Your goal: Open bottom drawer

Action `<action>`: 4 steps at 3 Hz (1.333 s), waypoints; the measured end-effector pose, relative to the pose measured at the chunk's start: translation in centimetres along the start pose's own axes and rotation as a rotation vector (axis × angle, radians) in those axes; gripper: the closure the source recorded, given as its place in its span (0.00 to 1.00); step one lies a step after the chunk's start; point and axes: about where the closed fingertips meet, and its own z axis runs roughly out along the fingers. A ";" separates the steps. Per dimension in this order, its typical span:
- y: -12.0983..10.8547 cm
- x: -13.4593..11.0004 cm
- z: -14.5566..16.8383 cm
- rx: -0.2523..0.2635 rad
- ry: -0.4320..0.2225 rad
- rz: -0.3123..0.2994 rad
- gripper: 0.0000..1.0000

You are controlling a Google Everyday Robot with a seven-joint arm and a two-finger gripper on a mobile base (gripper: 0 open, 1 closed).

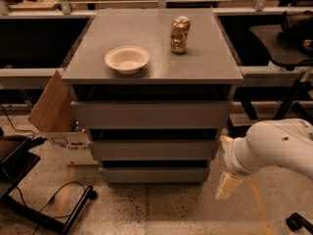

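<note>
The grey cabinet (152, 67) has three stacked drawer fronts. The bottom drawer (154, 174) is the lowest and narrowest front, just above the floor, and it sits flush and closed. My gripper (226, 164) hangs at the end of the white arm (274, 143), just right of the cabinet's lower right corner, level with the middle and bottom drawers. It is open, with one cream finger (228, 185) pointing down and the other (225, 142) higher up. Nothing is held, and it is not touching the drawer.
A white bowl (127, 58) and a drink can (179, 35) stand on the cabinet top. A cardboard box (57, 119) leans at the cabinet's left side. A black stand and cable (58, 202) lie on the floor at left. Chair legs (293, 102) are at right.
</note>
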 end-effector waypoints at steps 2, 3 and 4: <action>-1.6 -1.9 8.5 0.003 -0.024 -0.104 0.00; -1.4 -2.3 12.0 -0.006 -0.027 -0.116 0.00; -1.4 -2.2 15.6 -0.032 -0.044 -0.102 0.00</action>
